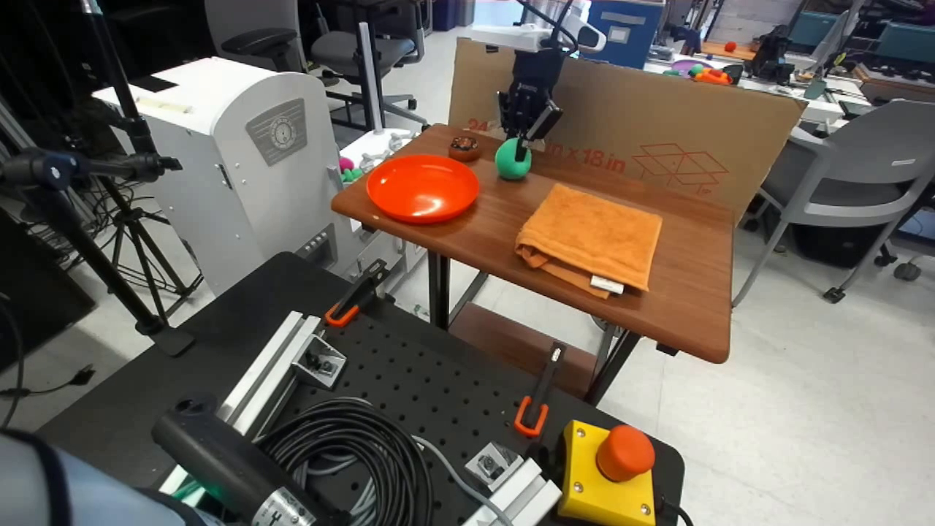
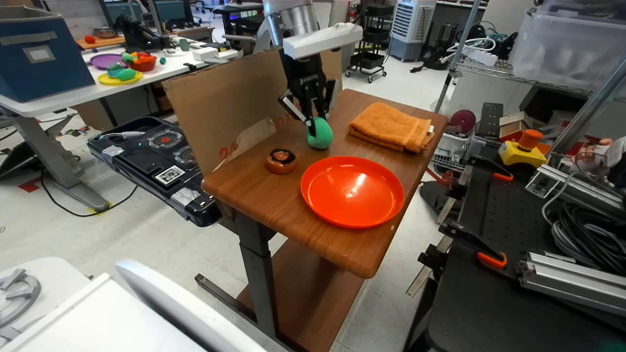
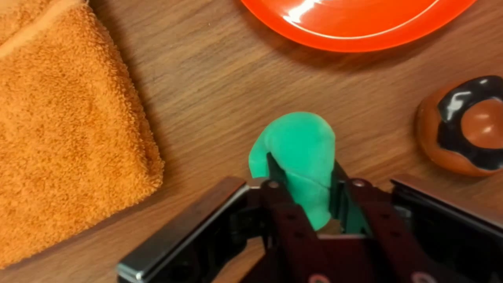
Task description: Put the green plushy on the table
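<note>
My black tool [image 3: 304,169] holds the small round green soft plushy [image 3: 301,137]; its 2 fingers [image 3: 276,169] press into the sides and make a dent. The plushy is low at the rectangular brown wooden tabletop [image 1: 687,292]; whether it touches the wood, I cannot tell. Near it are the round brown object with black ring on top [image 2: 281,161] and the shallow shiny orange-red bowl [image 2: 352,193]. In the wrist view, the folded orange terry towel [image 3: 70,149] lies at the opposite side from the brown object. A tan cardboard sheet with red print [image 1: 628,120] stands along 1 long side of the tabletop.
</note>
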